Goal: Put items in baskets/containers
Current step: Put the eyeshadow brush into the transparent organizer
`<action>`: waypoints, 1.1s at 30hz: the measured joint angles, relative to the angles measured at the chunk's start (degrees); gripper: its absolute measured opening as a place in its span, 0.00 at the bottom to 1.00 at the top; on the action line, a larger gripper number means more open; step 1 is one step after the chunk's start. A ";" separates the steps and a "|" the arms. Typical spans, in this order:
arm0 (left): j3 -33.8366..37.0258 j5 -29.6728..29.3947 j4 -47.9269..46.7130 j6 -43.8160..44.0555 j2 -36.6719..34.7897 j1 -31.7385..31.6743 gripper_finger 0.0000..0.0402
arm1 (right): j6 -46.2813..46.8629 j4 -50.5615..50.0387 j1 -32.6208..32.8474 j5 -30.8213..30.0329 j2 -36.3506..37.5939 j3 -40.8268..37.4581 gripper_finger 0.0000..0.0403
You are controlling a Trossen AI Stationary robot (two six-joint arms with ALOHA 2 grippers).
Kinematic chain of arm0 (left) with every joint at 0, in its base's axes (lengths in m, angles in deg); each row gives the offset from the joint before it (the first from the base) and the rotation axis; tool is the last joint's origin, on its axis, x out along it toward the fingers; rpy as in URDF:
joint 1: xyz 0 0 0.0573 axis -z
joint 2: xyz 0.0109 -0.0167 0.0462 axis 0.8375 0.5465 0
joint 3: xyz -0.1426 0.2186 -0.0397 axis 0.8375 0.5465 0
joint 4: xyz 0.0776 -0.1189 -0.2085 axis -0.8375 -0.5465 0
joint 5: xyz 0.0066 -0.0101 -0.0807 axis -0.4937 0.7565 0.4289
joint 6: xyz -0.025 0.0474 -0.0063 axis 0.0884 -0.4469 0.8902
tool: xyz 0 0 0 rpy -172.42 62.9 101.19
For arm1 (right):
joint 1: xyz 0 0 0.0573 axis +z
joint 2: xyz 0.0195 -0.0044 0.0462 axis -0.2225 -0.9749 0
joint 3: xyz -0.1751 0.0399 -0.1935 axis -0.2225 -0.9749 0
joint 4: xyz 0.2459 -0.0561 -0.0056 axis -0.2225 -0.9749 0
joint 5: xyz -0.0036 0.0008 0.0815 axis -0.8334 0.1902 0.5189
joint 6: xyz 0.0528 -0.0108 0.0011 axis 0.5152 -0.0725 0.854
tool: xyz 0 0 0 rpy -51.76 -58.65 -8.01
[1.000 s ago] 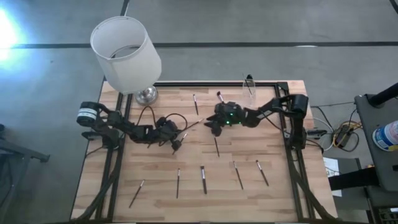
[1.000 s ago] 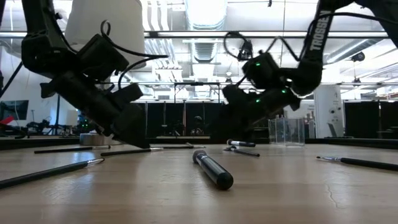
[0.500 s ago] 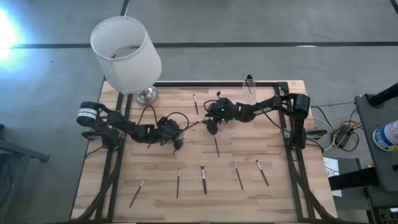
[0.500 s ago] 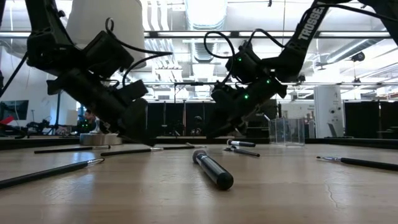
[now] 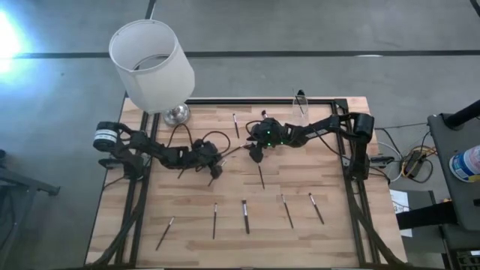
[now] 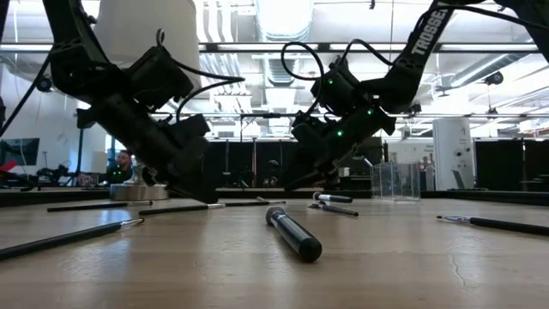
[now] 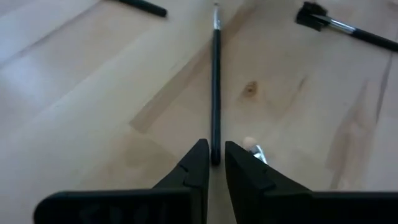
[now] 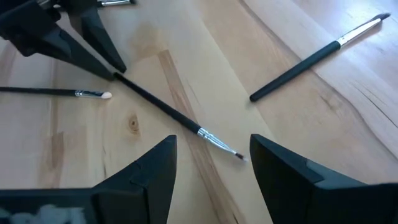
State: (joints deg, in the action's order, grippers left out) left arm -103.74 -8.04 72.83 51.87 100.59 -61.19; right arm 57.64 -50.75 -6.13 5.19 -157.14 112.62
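Note:
A thin dark brush (image 5: 232,153) lies on the table's middle between both grippers. My left gripper (image 5: 216,168) is slightly open around its handle end. My right gripper (image 5: 253,154) hovers open over the other end, its fingers on either side of the bristle tip (image 8: 235,155) without touching it. Several more brushes lie flat on the wood, among them a row near the front edge (image 5: 245,216) and two toward the far side (image 5: 235,124). The small clear cup (image 5: 301,103) stands upright at the far right, also seen in the low view (image 6: 396,182). My left gripper has the very end of the dark brush's handle (image 7: 215,155) between the two fingertips (image 7: 198,163), which stand slightly apart without pinching it. The fingers slant down from the table's left and lie along the brush. The brush (image 7: 216,81) lies flat on the wood, pointing away from the fingers.
The big white lampshade (image 5: 150,64) and its metal base (image 5: 177,114) stand at the far left corner. A pale-tipped brush (image 8: 56,92) lies close beside the left gripper. A thick dark brush (image 6: 293,233) lies near the front. Black rails frame the table (image 5: 352,180).
My right gripper moved toward the table's left and a little toward the far edge, stopping over the brush's bristle end, then held still. My left gripper shifted slightly toward the right and the far edge, along the brush's handle end.

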 joint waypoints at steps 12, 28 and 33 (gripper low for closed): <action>0.20 -0.62 3.10 -0.66 4.11 -0.09 0.01 | 1.49 -0.14 -0.02 0.39 0.00 -0.22 0.49; 0.37 -0.43 3.22 -1.00 8.09 -0.11 0.00 | -13.76 -3.25 -1.53 1.37 -0.55 -0.20 0.49; 0.37 -0.38 3.26 -1.80 8.26 -0.11 0.00 | -20.85 -10.94 -1.58 1.33 -0.66 3.19 0.49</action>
State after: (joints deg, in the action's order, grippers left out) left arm -103.37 -8.42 76.08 50.07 108.85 -61.30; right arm 36.79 -61.70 -7.71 6.52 -157.79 115.81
